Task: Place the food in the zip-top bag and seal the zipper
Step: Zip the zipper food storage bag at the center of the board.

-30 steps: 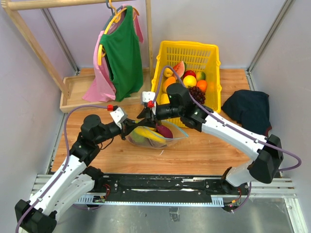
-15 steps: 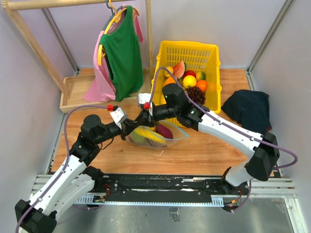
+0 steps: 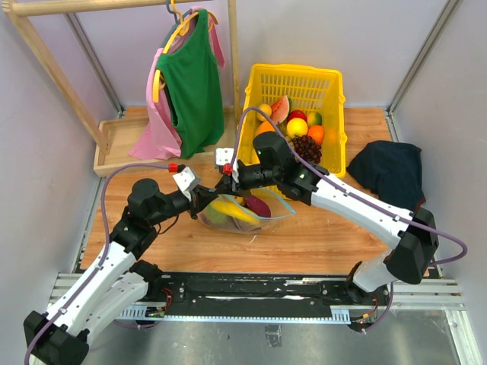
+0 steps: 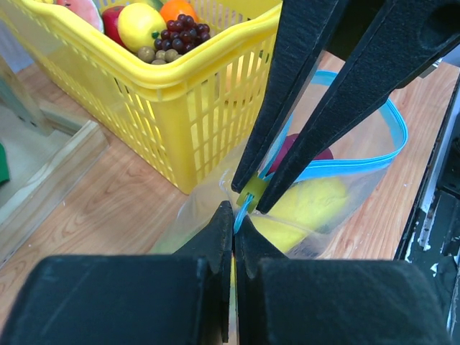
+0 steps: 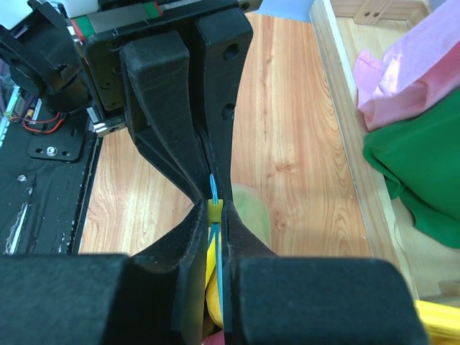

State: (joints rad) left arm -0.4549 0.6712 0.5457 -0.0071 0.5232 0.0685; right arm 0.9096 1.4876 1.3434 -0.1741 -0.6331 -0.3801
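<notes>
Right hand (image 4: pixel 253 198) has pinched onto the zipper (image 4: pixel 345 167); left hand (image 4: pixel 233 215) clamps the zip-top bag (image 4: pixel 359 188) holding banana (image 3: pixel 232 211), eggplant (image 3: pixel 259 205).

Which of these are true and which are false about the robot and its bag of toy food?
1. The left gripper and the right gripper both pinch the zip-top bag at one corner of its blue zipper. True.
2. The bag is empty. False: a yellow banana and a purple piece lie inside.
3. The yellow basket holds fruit. True.
4. The zipper is closed all the way along. False: the mouth gapes open.
5. The green shirt lies flat on the table. False: it hangs from the wooden rack.
</notes>
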